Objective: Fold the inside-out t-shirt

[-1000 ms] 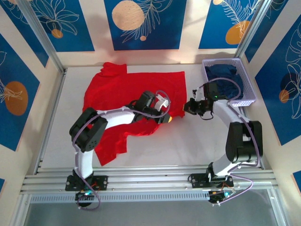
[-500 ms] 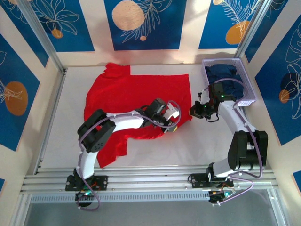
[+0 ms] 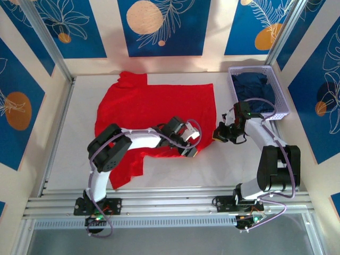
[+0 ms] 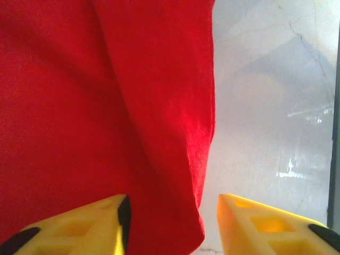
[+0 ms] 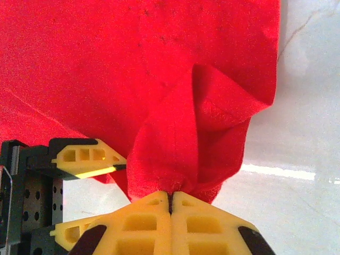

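- The t-shirt (image 3: 154,103), bright red, lies spread on the white surface (image 3: 175,170) and covers its left and middle part. One sleeve points toward the far wall at the cloth's far left corner. A narrower flap runs toward the near edge on the left side.
- My left arm (image 3: 138,137) reaches from its base at the near edge, rightward over the near part of the t-shirt.
- My left claw (image 3: 192,150) sits at the near right corner of the t-shirt. In the left wrist view the claw (image 4: 172,212) has its yellow fingers (image 4: 79,228) apart, with nothing clamped. The cloth's edge runs between them, with red cloth to one side and bare surface (image 4: 265,106) to the other.
- In the right wrist view my left claw (image 5: 114,194) lies just beside my right claw, its fingers parted and the red cloth at their tips.
- My right claw (image 3: 219,133) is just to the right of the left claw, at the right edge of the t-shirt. In the right wrist view the claw (image 5: 171,199) has its fingers (image 5: 202,223) pressed together on a bunched pinch of red cloth. The cloth (image 5: 133,69) fans away from the pinch in folds.
- A lavender basket (image 3: 280,90) stands at the far right corner of the surface, apart from the t-shirt. It holds a dark navy garment (image 3: 255,87).
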`<action>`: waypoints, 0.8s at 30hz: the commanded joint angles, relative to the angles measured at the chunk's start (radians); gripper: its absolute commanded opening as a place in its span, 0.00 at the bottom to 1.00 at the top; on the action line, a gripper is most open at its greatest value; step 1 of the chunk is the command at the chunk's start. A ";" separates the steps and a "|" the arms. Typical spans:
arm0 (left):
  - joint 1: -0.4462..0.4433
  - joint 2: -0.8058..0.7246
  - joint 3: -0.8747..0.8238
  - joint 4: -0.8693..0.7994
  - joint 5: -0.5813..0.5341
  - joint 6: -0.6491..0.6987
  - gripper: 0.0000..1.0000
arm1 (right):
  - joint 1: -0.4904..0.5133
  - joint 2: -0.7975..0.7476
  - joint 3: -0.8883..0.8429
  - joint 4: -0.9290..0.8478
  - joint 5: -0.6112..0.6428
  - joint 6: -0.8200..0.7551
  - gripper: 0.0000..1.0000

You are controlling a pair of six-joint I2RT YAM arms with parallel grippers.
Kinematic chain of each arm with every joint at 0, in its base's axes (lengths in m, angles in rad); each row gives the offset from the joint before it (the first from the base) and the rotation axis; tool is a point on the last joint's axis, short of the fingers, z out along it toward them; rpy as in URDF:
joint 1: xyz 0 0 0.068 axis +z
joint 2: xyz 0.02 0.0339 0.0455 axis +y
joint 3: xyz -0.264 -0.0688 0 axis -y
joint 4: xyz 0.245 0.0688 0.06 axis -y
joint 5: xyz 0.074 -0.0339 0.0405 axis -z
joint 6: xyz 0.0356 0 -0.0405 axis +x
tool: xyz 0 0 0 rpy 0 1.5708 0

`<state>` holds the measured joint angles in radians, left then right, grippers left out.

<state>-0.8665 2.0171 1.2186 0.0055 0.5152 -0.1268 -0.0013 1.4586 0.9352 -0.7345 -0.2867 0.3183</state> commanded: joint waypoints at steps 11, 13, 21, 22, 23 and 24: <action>-0.034 0.041 0.129 -0.017 0.023 0.001 0.53 | -0.005 -0.010 0.020 0.012 -0.034 0.021 0.04; -0.029 0.008 0.110 -0.024 -0.010 0.000 0.53 | -0.005 -0.024 0.031 0.016 -0.016 0.021 0.02; 0.031 -0.323 -0.069 -0.281 -0.429 -0.149 0.53 | 0.015 -0.109 0.062 0.066 0.146 0.039 0.00; 0.035 -0.375 -0.094 -0.364 -0.509 -0.183 0.53 | 0.024 -0.114 0.068 0.072 0.180 0.038 0.00; 0.038 -0.421 -0.121 -0.428 -0.572 -0.220 0.53 | 0.031 -0.119 0.071 0.081 0.205 0.035 0.00; 0.044 -0.476 -0.157 -0.498 -0.628 -0.270 0.53 | 0.035 -0.125 0.071 0.093 0.226 0.034 0.00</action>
<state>-0.8394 1.6623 1.1172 -0.2527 0.1406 -0.2684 0.0174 1.3613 0.9771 -0.6731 -0.1516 0.3416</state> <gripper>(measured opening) 0.528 0.051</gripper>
